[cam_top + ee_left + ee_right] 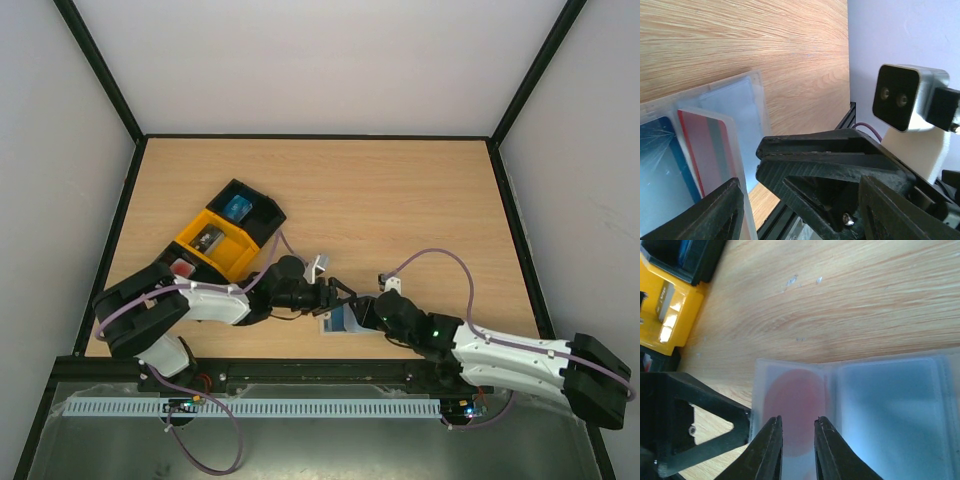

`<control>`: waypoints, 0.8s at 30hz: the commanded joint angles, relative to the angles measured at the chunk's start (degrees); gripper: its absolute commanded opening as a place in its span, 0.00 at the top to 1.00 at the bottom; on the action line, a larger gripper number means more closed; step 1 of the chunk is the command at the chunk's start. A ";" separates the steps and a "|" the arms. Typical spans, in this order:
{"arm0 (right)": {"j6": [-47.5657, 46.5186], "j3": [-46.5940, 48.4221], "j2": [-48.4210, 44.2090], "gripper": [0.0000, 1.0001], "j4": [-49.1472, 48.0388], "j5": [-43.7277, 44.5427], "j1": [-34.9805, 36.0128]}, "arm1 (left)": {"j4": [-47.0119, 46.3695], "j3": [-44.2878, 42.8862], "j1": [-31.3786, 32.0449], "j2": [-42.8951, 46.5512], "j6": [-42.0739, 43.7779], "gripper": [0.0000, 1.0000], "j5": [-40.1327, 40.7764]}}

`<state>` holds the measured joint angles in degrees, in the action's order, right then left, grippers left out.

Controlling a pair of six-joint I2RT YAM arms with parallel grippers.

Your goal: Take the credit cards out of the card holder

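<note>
The card holder (337,322), pale blue and translucent, lies open on the table near the front edge between both grippers. In the left wrist view a red credit card (707,150) sits in a sleeve of the holder (740,105), next to a blue-edged card (660,165). My left gripper (799,182) is open, with its fingers wide apart at the holder's edge. My right gripper (796,422) points down at the holder (890,410), jaws a narrow gap apart over a red blur (795,400) inside a sleeve. From above, the left gripper (338,293) and right gripper (362,312) nearly touch.
Black-and-yellow compartment trays (215,250) stand left of centre and hold a bright blue item (238,207) and a small red thing (182,267). They also show in the right wrist view (665,305). The right arm's camera housing (907,100) is close to my left gripper.
</note>
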<state>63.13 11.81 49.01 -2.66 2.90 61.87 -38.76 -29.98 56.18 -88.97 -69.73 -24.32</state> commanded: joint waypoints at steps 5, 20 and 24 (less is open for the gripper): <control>1.37 0.52 -8.73 0.80 9.65 5.54 0.18 | -3.64 -4.15 1.56 -4.83 -1.16 0.36 -1.73; 1.03 3.51 -13.56 0.78 14.95 7.74 0.18 | -1.40 -4.31 1.87 -5.03 -0.42 0.36 -0.03; 0.68 3.27 -12.75 0.78 13.82 6.87 0.19 | -0.38 -3.24 1.60 -4.41 -0.23 0.36 1.49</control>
<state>64.31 13.89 36.18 10.11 8.14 61.87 -40.03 -33.61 57.74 -94.08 -70.94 -24.75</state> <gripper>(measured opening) 0.223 0.642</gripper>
